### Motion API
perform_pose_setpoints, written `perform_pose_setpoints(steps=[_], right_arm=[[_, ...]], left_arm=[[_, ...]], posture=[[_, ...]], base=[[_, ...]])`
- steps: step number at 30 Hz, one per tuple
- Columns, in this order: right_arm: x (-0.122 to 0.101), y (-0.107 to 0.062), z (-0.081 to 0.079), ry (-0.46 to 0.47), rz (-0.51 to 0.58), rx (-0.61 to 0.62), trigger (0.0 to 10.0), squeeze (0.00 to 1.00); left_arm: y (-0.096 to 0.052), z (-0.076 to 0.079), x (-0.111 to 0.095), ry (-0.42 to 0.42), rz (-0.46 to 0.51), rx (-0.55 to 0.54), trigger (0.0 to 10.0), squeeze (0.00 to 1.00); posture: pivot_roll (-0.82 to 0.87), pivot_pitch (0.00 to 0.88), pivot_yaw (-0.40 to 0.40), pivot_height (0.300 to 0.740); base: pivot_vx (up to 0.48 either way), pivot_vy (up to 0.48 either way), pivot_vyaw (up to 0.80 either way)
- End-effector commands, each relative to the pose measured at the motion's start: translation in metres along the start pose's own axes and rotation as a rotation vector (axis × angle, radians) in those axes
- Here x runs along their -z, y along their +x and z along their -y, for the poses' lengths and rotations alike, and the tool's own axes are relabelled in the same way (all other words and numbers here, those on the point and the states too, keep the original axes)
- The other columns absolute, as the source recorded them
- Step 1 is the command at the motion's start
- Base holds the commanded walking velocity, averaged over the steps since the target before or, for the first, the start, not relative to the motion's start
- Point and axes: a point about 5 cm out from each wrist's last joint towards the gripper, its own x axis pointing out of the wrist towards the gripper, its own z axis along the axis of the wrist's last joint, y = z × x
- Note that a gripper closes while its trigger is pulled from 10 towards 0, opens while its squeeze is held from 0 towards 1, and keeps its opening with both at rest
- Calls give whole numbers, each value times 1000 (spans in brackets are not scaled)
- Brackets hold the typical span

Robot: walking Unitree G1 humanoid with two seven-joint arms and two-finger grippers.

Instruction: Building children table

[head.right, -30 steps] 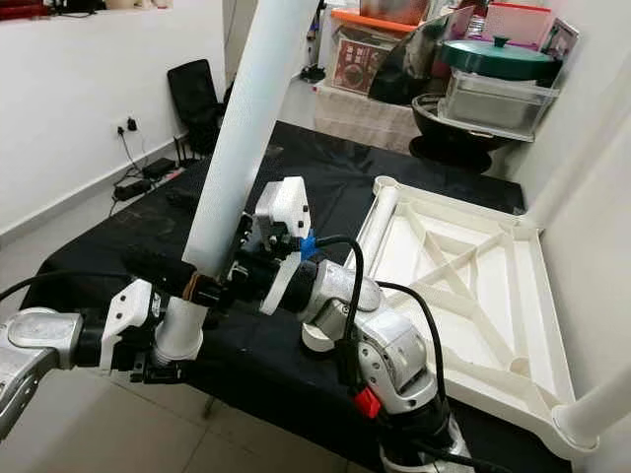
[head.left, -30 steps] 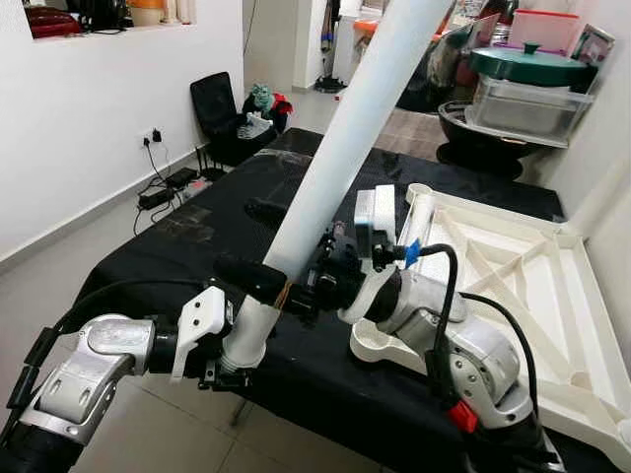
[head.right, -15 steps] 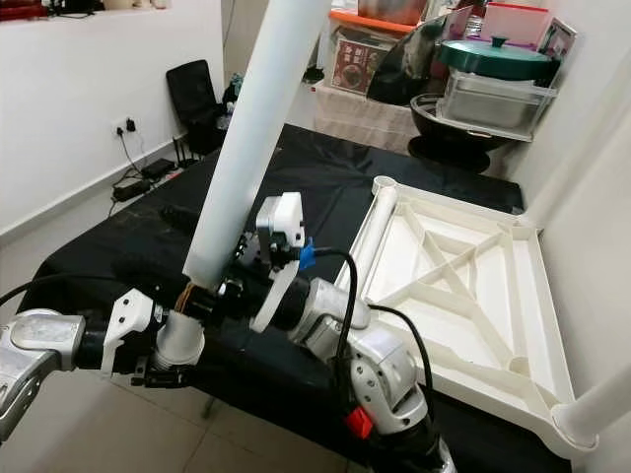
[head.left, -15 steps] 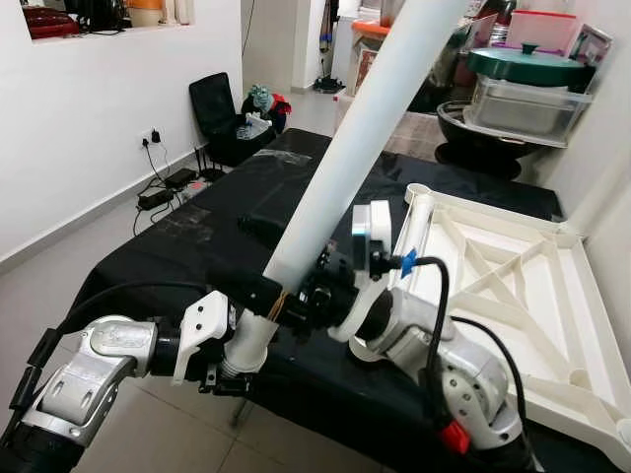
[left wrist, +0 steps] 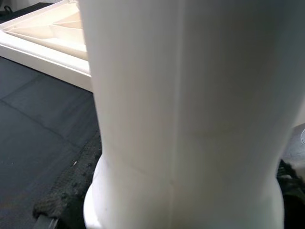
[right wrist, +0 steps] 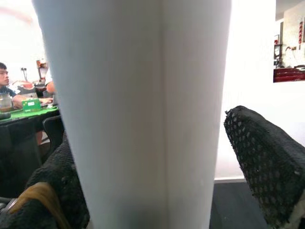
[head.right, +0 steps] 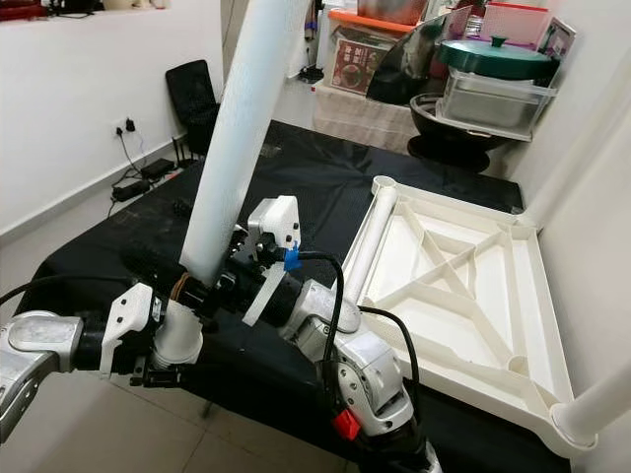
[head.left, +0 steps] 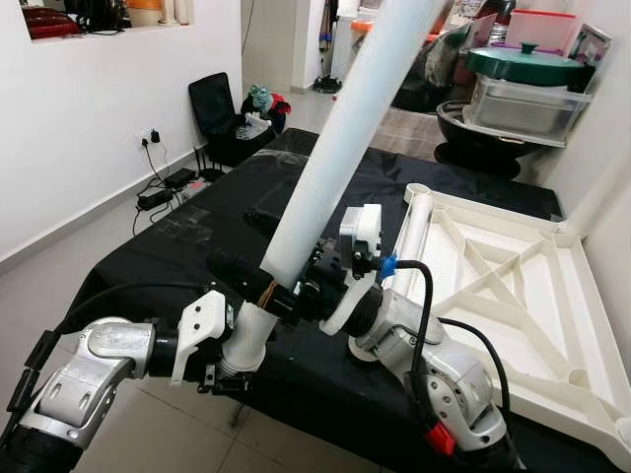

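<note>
White table leg [head.left: 335, 158]: we are gripping it with both grippers, tilted, over the near edge of the black-covered table [head.left: 217, 227]. Left gripper [head.left: 240, 284] is clamping near its lower end, right gripper [head.left: 296, 288] just above. Upturned white tabletop [head.left: 513, 286] is lying beyond.

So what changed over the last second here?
The right end effector has turned slightly, staying in place on the white table leg. The left end effector still grips the leg's lower end. The leg stays tilted, and the upturned tabletop has not moved.
</note>
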Motion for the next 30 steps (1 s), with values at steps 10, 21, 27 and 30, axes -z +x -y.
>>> perform_pose_setpoints(steps=[10, 21, 27, 30], right_arm=[[10, 8, -11, 103, 21, -57, 0, 0], [14, 13, -12, 111, 5, -40, 10000, 0], [13, 12, -10, 104, 10, -36, 5843, 0], [10, 11, -12, 132, 55, -58, 0, 0]], left_arm=[[5, 6, 2, 19, -17, 52, 10000, 0], [4, 6, 3, 26, -23, 60, 10000, 0], [5, 5, 3, 29, -20, 65, 10000, 0], [5, 5, 3, 30, -20, 66, 10000, 0]], posture=[[55, 0, -71, 740], [51, 0, -67, 740], [50, 0, -63, 740], [52, 0, -62, 740]], base=[[0, 0, 0], [0, 0, 0], [0, 0, 0], [0, 0, 0]])
